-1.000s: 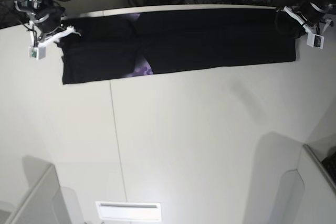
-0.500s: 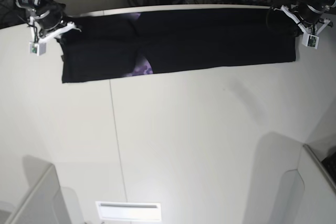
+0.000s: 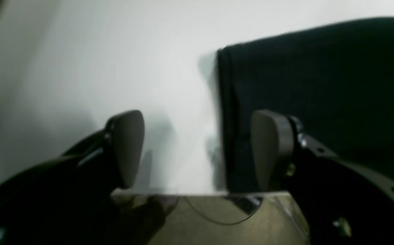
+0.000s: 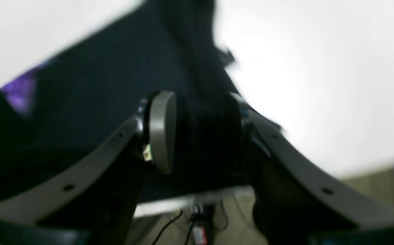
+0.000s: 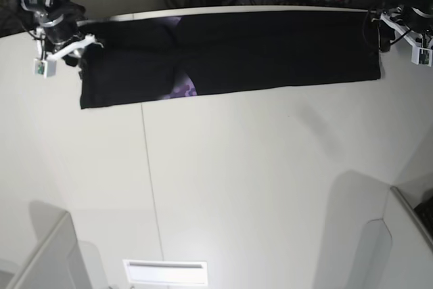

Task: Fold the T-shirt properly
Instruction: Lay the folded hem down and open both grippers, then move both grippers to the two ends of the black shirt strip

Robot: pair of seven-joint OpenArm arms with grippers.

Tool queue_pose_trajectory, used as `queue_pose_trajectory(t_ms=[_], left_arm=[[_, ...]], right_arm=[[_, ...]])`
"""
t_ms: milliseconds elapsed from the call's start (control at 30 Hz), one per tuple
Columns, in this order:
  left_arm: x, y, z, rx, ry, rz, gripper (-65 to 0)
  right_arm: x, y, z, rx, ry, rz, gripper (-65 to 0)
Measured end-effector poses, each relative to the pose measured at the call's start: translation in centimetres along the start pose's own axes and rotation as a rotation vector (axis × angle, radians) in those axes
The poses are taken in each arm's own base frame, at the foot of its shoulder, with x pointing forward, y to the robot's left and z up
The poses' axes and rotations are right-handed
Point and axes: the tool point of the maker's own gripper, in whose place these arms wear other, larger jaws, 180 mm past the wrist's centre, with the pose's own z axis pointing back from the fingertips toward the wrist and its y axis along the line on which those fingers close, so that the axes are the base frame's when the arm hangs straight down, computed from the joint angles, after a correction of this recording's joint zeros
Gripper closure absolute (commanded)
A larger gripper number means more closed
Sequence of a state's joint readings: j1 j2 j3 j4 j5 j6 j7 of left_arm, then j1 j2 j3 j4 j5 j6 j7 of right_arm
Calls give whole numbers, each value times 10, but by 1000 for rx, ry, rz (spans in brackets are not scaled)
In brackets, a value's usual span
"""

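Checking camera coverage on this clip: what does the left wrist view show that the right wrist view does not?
Only the left wrist view: the left end effector open, its pads astride the T-shirt's straight side edge, one over bare table.

Only the right wrist view: the right end effector with black cloth between its pads, and a purple print patch.

Both: black shirt fabric, white table, the table's far edge with cables beyond.

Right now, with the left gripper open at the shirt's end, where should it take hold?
Grip the T-shirt at its folded end edge, near the far table edge, coming in from its open end. The left gripper already straddles that edge, jaws open.
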State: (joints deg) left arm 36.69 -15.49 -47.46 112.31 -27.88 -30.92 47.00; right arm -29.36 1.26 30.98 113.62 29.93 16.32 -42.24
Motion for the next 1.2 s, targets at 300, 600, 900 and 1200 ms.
queue_pose_trajectory(t_ms=[300, 600, 900, 1200], left_arm=[[7, -28, -35, -88, -28, 90, 0], [-31, -47, -66, -66, 108, 57, 0], [4, -41, -50, -31, 14, 13, 0], [-32, -48, -51, -52, 99, 38, 0]], right_arm=[[42, 38, -45, 131, -43, 55, 0], [29, -20, -93, -38, 94, 9, 0], [56, -16, -73, -73, 15, 85, 0], [9, 32, -50, 14, 141, 139, 0]])
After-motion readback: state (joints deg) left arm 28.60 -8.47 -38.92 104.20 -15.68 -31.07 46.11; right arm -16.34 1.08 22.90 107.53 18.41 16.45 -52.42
